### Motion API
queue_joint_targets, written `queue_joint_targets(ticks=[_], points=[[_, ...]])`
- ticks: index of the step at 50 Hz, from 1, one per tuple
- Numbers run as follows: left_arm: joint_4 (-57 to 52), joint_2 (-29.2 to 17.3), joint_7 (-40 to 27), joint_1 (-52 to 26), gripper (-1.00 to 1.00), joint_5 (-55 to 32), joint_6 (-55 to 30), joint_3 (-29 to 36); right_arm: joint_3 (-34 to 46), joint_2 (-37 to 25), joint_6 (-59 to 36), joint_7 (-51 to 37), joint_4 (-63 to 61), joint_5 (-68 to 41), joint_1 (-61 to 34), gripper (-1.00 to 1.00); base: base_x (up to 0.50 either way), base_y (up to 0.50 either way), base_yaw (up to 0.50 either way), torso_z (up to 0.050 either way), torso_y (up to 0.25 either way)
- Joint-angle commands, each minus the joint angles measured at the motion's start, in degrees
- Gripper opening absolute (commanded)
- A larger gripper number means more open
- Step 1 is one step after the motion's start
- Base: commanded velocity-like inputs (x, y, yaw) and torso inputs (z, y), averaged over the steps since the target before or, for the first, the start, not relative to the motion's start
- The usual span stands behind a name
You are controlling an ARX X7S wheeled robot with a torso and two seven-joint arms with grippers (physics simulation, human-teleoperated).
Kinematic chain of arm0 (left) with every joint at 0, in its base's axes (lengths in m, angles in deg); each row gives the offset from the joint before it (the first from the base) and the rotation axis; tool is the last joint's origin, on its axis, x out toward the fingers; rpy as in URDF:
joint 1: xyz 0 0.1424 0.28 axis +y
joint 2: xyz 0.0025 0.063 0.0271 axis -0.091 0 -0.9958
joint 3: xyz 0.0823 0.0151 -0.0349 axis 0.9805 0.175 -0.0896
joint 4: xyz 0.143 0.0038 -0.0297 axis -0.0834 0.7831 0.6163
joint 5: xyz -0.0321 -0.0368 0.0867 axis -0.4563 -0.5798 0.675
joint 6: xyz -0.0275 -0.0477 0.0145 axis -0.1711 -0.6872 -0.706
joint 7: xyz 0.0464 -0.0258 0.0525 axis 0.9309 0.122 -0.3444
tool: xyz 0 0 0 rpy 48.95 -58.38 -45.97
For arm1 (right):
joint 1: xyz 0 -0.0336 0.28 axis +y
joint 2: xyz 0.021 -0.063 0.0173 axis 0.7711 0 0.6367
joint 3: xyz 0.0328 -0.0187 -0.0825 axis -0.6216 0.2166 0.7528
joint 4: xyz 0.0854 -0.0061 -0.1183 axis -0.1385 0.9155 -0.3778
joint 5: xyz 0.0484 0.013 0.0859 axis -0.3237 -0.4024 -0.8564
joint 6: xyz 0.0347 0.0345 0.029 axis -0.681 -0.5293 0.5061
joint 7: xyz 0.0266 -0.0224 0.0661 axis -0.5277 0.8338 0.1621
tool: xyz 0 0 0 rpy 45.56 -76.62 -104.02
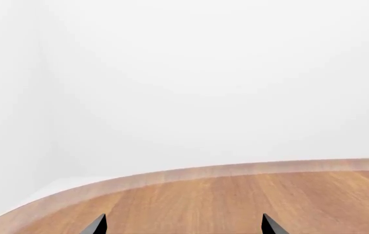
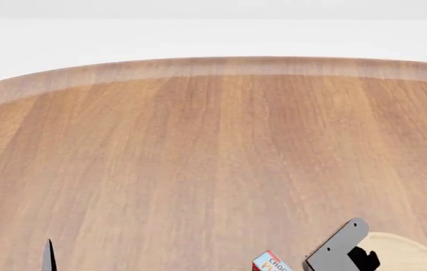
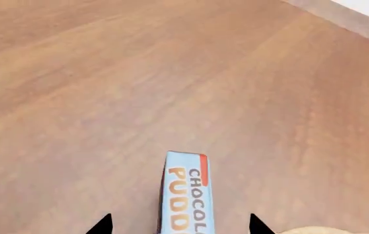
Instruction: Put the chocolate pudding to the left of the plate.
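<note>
Right gripper (image 3: 179,225) nearest lens: dark fingertips apart, straddling chocolate pudding (image 3: 185,195), small brown box with light-blue top, orange lettering; contact not visible. Box lies on round wooden table (image 2: 198,141), just left of plate (image 2: 409,251), light-wood disc. Placement looks nearly complete; only retreat remains. Left gripper (image 1: 181,225) apart, empty, well left of plate.

This is a bare simulated test room and not a real home: only a wide round-edged bench of brown wood (image 2: 198,147) stands before plain white walls (image 1: 203,73), without any furniture.
</note>
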Motion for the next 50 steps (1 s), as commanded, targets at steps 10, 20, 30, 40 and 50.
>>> queue_joint_targets(ticks=[10,20,30,40,50], points=[[1.99,0.30,0.07,-0.62,1.00,0.33,0.60,0.86,-7.99,-7.99,-7.04,-22.29,-43.50,-0.47,15.18,1.00,0.00,0.00,0.00,0.000,0.000],[5.05,0.96,0.06,-0.54,1.00,0.41,7.02,0.11,-6.24,-3.12,-6.53,-48.27,-51.41,23.26,22.06,1.00,0.00,0.00,0.00,0.000,0.000],[1.70,0.29,-1.34,1.81,1.00,1.08,8.71,-0.79,-13.24,1.37,1.87,-58.63,-61.93,19.98,31.10,1.00,0.00,0.00,0.00,0.000,0.000],[0.66,0.36,-3.07,4.00,1.00,3.57,13.62,-1.43,-10.48,1.86,10.82,-62.23,-59.21,25.43,36.41,1.00,0.00,0.00,0.00,0.000,0.000],[0.41,0.62,-3.66,4.30,1.00,4.49,14.07,-1.11,-10.89,1.75,12.24,-62.73,-58.64,24.82,37.08,1.00,0.00,0.00,0.00,0.000,0.000]])
